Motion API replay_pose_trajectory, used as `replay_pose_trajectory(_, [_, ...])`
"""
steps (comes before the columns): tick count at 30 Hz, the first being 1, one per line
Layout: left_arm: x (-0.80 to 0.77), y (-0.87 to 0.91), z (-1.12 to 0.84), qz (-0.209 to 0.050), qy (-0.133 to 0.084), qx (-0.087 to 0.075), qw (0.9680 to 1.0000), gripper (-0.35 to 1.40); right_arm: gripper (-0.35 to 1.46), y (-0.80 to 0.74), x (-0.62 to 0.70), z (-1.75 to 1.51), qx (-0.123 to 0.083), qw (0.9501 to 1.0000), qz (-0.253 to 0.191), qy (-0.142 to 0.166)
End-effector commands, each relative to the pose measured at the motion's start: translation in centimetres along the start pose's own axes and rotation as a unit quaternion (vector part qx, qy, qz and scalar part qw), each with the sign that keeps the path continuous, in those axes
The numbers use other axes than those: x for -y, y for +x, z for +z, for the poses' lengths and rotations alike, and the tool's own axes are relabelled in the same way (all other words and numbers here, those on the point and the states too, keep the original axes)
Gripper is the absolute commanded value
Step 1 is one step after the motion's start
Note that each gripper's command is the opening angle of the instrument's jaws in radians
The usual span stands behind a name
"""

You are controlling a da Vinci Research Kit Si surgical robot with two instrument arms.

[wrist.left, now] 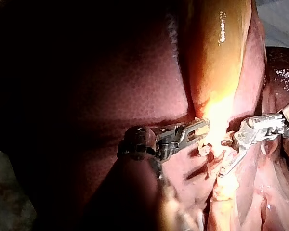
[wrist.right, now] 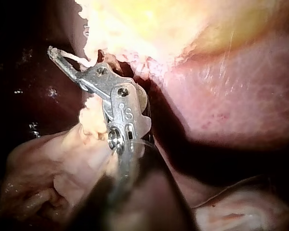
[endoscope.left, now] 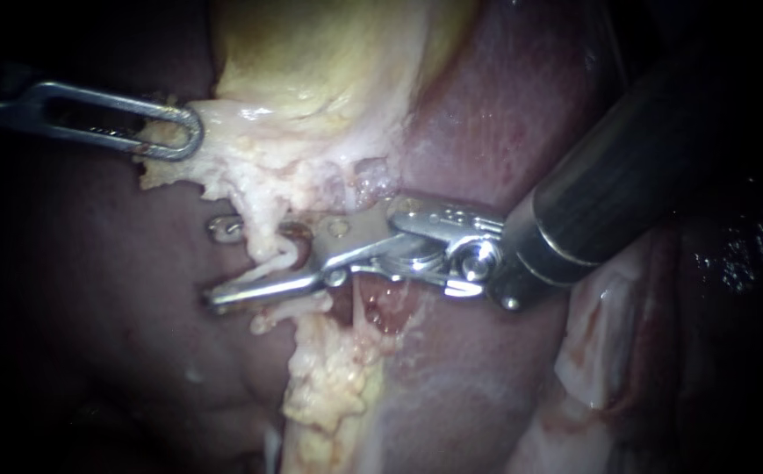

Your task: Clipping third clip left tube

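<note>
Yellowish gallbladder (endoscope.left: 328,53) lying against reddish liver (endoscope.left: 504,114).

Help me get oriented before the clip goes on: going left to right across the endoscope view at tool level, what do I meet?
Left instrument's tool, shut on pale tissue → right instrument's tool, open around the tube → its wrist → its dark shaft.

yellow gallbladder (endoscope.left: 337,53), maroon, perhaps faintly mottled liver (endoscope.left: 504,105).
</note>
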State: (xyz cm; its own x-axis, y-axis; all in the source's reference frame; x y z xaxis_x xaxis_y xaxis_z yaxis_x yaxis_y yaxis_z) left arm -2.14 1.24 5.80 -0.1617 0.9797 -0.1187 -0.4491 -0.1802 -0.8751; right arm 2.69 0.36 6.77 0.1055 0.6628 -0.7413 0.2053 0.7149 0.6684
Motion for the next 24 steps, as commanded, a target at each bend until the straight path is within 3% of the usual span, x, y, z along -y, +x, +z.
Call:
replay_pose_trajectory(1, [0.0, 0.0, 0.0, 0.0, 0.0, 0.0, 1.0, -0.35, 0.49, 0.02, 0.02, 0.0, 0.001, 1.0, 0.0, 0.001])
replay_pose_trajectory(14, [0.0, 0.0, 0.0, 0.0, -0.001, 0.001, 1.0, -0.35, 0.49, 0.37, 0.36, 0.03, -0.016, 0.9998, 0.006, 0.012])
replay_pose_trajectory(24, [0.0, -0.01, 0.0, 0.0, -0.001, 0.001, 1.0, -0.35, 0.48, 0.53, 0.5, 0.04, -0.023, 0.9994, 0.018, 0.017])
